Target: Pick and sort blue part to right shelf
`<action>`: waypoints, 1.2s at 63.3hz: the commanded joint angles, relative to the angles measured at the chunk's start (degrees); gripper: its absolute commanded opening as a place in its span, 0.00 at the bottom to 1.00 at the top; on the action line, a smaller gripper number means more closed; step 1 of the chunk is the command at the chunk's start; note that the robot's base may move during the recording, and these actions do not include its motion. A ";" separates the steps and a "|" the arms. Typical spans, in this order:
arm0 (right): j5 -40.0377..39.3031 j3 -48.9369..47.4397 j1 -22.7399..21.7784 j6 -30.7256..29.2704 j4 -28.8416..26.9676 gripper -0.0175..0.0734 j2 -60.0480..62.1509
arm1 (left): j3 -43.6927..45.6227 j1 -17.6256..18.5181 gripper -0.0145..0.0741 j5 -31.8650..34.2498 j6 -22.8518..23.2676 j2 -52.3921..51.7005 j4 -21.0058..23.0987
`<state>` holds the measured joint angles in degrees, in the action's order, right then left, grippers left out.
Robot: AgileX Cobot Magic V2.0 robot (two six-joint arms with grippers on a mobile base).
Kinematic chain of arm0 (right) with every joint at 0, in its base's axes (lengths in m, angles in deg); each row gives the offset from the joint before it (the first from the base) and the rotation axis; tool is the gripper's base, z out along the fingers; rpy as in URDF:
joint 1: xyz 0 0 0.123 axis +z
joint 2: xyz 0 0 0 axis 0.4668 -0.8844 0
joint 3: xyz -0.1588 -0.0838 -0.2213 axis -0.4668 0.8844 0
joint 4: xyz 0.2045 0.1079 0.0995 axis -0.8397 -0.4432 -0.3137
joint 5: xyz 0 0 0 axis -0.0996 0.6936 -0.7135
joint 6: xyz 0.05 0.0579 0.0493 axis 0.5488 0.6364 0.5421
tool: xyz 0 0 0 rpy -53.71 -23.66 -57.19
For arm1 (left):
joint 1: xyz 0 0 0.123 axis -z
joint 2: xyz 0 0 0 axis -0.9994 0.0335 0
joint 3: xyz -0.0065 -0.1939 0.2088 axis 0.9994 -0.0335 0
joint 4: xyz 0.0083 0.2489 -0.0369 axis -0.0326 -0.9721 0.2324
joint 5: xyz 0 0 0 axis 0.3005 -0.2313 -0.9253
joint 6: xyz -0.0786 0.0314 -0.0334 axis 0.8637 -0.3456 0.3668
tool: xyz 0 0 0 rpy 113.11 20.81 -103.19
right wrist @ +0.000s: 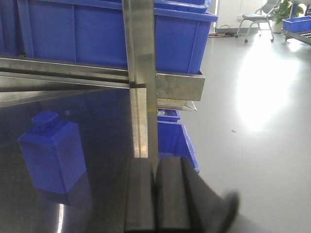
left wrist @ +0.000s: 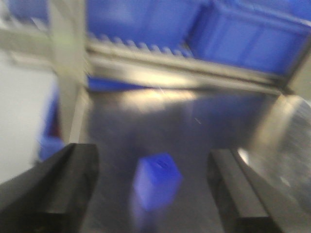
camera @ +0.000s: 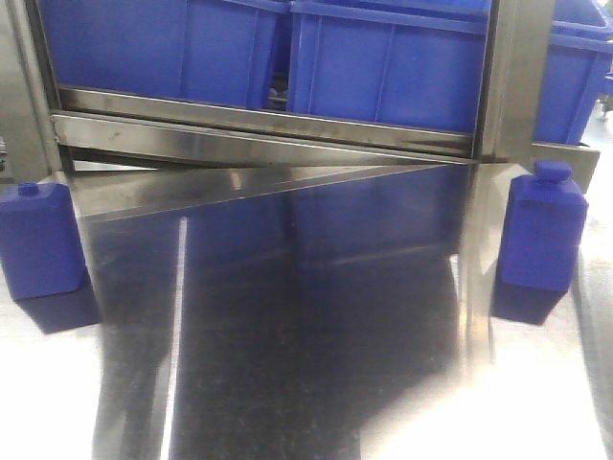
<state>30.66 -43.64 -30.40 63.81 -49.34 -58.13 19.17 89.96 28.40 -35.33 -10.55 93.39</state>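
Two blue parts stand upright on the steel tabletop (camera: 316, 316), one at the left edge (camera: 38, 240) and one at the right (camera: 543, 230). The shelf's steel front rail (camera: 268, 125) runs along the back, with blue crates (camera: 383, 67) above it. In the blurred left wrist view my left gripper (left wrist: 146, 194) is open, and a blue part (left wrist: 156, 180) stands on the table between and just ahead of its fingers (left wrist: 53, 189), untouched. My right gripper (right wrist: 155, 194) is shut on nothing, with a blue part (right wrist: 51, 155) apart to its left. Neither gripper shows in the front view.
A steel shelf post (right wrist: 143, 73) rises straight ahead of the right gripper, and another post (left wrist: 68, 73) stands at the left gripper's far left. A blue crate (right wrist: 175, 141) sits low beyond the table's right edge, with grey floor (right wrist: 252, 121) past it.
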 commanded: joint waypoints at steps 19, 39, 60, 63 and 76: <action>-4.97 -1.28 -0.35 -0.25 -0.07 0.23 1.23 | 11.38 4.00 0.88 -4.56 -0.40 24.44 10.47; -5.08 -1.28 -0.35 -0.25 -0.07 0.23 1.23 | 25.93 4.87 0.87 -13.31 9.38 45.53 0.37; -5.08 -1.28 -0.35 -0.25 -0.07 0.23 1.23 | 36.87 15.30 0.87 -22.76 25.62 59.83 -17.58; -5.08 -1.28 -0.35 -0.25 -0.07 0.23 1.23 | 37.27 16.12 0.87 -22.63 25.76 60.86 -17.58; -5.13 -1.28 -0.35 -0.25 -0.07 0.23 1.23 | 37.27 16.54 0.87 -22.45 32.27 64.11 -19.08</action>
<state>30.66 -43.64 -30.40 63.81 -49.34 -58.13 54.59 106.10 5.06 -6.08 54.73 75.34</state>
